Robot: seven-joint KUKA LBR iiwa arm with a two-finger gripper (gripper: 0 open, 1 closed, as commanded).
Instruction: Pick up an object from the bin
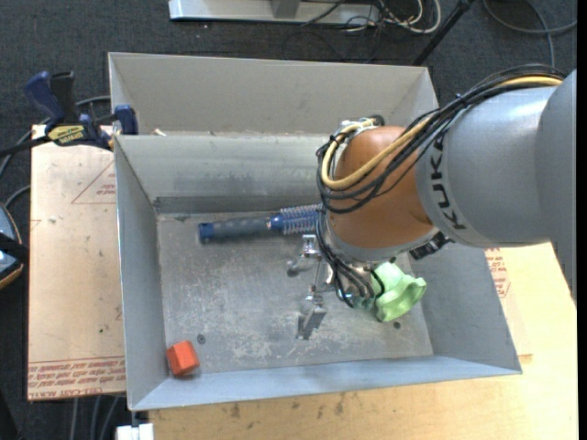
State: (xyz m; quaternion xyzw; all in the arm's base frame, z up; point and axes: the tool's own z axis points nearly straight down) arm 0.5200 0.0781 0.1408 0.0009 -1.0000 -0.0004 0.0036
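Pale green lumpy plastic piece (400,293) at the right of a grey metal bin (138,273), end effector (310,293) just beside it.
One green piece, part-hidden by the wrist (371,191); one blue-handled coil-tipped tool (240,228) behind; one orange block (182,358) front-left. End effector open or closed: cannot tell.

A pale green lumpy thing (401,293) is seen at the right; a blue-handled tool (240,229) is laid flat along the far side; an orange block (182,358) is seen near left.
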